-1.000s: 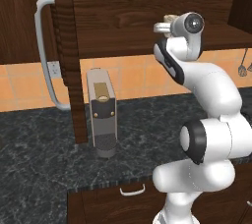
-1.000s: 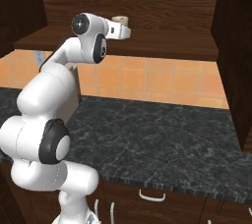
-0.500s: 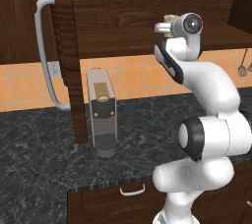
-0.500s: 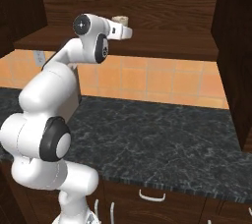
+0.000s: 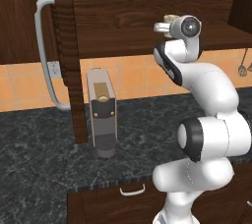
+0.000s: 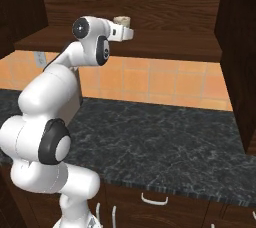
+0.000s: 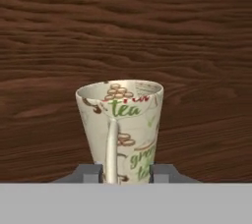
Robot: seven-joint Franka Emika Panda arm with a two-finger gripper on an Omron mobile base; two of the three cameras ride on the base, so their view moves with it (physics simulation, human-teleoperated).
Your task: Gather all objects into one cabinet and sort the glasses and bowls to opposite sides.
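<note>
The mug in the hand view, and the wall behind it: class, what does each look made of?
The mug looks like glazed ceramic: a smooth cream surface printed with green "tea" lettering and brown motifs, though printed paper is possible. The back panel looks like dark stained wood, with wavy horizontal grain.

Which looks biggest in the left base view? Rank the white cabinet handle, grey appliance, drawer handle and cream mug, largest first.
1. grey appliance: the bulkiest.
2. white cabinet handle: taller than the appliance, but thin.
3. drawer handle and cream mug: both small and too close to rank. The mug is farther off and partly hidden.
</note>
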